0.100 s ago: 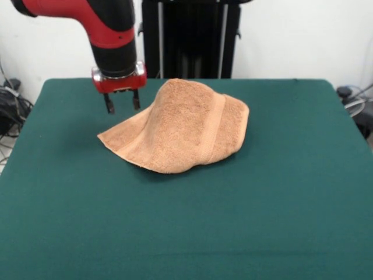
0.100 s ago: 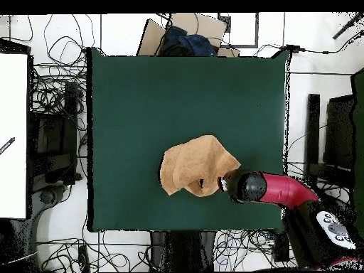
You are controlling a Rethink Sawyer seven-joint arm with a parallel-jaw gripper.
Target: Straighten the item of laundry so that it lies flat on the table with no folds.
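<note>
We are finding the near half of the surface (image 1: 186, 233) bare. Beyond it, roughly at mid-surface and a little toward the robot's side, the towel (image 1: 180, 125) is lying rumpled, not flat. It is humping up at its far end and tapering to a pointed corner (image 1: 105, 137) at the front view's left. A smoother woven band (image 1: 211, 131) is running across it from the hump down to the near edge, and the near edge is curling under itself.

We are reading the towel's long axis as a diagonal in the front view, from the low pointed corner up and right toward the rounded lobe (image 1: 236, 119). The point is facing left, toward the gripper.

Farther back, the gripper (image 1: 122, 104) is hanging just above the surface beside that corner. Its fingers (image 1: 108, 105) are standing parted with nothing between them, clear of the cloth.

Risks we are noting:
- The fingers are sitting beside the corner, not over it; a straight descent may be closing on felt only.
- Pinching the hump may be catching two layers, so a pull would be dragging the fold along instead of opening it.
- A low sideways pull may be sliding the whole towel across the felt, since nothing is anchoring the far lobe.
- Tucked layers under the near edge are hidden; we cannot tell how many.
</note>
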